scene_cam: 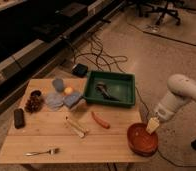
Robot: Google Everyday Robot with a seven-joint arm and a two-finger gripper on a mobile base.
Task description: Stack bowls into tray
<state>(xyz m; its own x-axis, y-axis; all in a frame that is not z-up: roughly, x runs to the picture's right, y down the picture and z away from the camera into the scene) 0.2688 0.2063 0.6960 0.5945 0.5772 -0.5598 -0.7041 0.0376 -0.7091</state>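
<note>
Bowl (142, 139) under gripper (152, 126), table (51, 136) edge

views: 1 | high, angled down | table (51, 145) whole | gripper (152, 125) at right

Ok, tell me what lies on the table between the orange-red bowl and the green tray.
Camera view: bare wood between bowl and tray; the sausage lies left. End effector, shut, at the bowl's rim.

Pale wooden table (51, 137). Green tray (111, 88) at 1 o'clock; orange-red bowl (141, 139) at 4 o'clock, closed gripper (152, 125) holding its rim; fork (41, 151) at 7 o'clock; black block (19, 118) at 9 o'clock.
</note>
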